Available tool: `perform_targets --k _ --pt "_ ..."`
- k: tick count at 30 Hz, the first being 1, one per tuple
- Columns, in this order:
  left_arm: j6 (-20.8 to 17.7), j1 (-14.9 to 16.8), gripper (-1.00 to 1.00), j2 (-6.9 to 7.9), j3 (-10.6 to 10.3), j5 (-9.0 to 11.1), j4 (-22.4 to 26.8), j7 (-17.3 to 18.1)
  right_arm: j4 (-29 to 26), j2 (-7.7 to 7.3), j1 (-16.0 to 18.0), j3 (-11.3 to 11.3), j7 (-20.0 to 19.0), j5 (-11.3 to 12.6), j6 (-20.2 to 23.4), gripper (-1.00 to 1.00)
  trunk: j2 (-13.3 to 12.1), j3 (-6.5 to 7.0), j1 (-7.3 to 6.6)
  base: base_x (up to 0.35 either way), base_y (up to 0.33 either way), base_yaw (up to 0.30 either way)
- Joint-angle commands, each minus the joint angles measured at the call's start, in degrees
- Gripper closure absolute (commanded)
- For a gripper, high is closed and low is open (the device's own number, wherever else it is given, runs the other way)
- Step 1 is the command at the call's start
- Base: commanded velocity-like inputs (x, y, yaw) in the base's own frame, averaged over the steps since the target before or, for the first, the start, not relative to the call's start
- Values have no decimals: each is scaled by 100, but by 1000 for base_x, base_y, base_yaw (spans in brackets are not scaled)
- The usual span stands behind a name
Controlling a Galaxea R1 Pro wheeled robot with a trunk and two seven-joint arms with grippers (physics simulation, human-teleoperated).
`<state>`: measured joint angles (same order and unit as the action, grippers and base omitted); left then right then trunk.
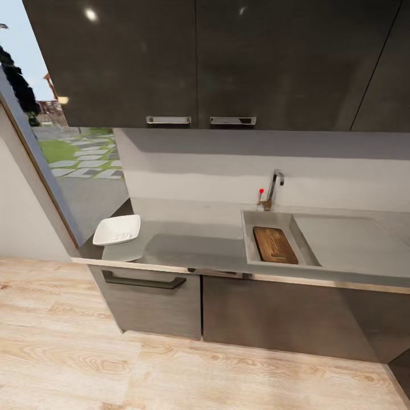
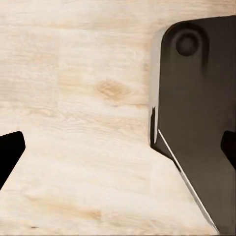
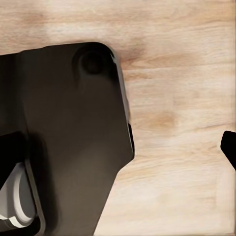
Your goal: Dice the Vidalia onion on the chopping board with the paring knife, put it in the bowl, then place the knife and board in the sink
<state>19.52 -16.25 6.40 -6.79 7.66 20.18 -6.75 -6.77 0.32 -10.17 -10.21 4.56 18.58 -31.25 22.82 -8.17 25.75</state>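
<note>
**Grippers slack above the floor, board lying in the sink**

Grippers first: the left gripper [image 2: 118, 147] hangs with its dark fingertips [image 2: 10, 152] spread wide apart and nothing between them, light wooden floor [image 2: 88, 98] and part of the robot's dark base [image 2: 196, 108] beneath. Over on the grey countertop [image 1: 188, 245], the white bowl [image 1: 117, 230] sits near its left end; whether diced onion lies in it is too small to tell. Further right, the chopping board [image 1: 275, 245] lies flat on the bottom of the sink [image 1: 248, 239], below the faucet [image 1: 274, 188]. Stiff wood, moderately heavy, it would probably be best pinched across a long edge or near the handle end; lying flat, it offers little to grab. At the right, the right gripper [image 3: 118, 152] is likewise parted and empty over the floor
</note>
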Motion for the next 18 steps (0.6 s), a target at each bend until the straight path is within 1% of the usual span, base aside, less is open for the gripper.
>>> perform_targets --k 1,2,4,8,10,18 --pt "8 -1 -100 -20 -47 58 -140 -28 -14 -2 -3 -50 50 17 -4 -100 10 -9 4 0 0 0" --pt "8 -1 -100 -85 -44 59 -330 -25 -15 0 -3 -51 52 17 -4 -100 10 -9 4 0 0 0" --pt "10 -1 -100 -142 -45 55 -563 -14 -16 17 -3 -51 53 21 -4 -100 10 -9 4 0 0 0" --pt "14 -1 -100 -175 -57 51 -754 16 -24 42 -3 -57 54 23 -4 -100 10 -9 4 0 0 0" --pt "10 -1 -100 -182 -60 52 -1012 26 -26 42 -3 -58 54 23 -4 -100 10 -9 4 0 0 0" --pt "9 -1 -100 -182 -59 50 -1111 33 -26 41 -3 -60 54 23 -4 -100 10 -9 4 0 0 0"
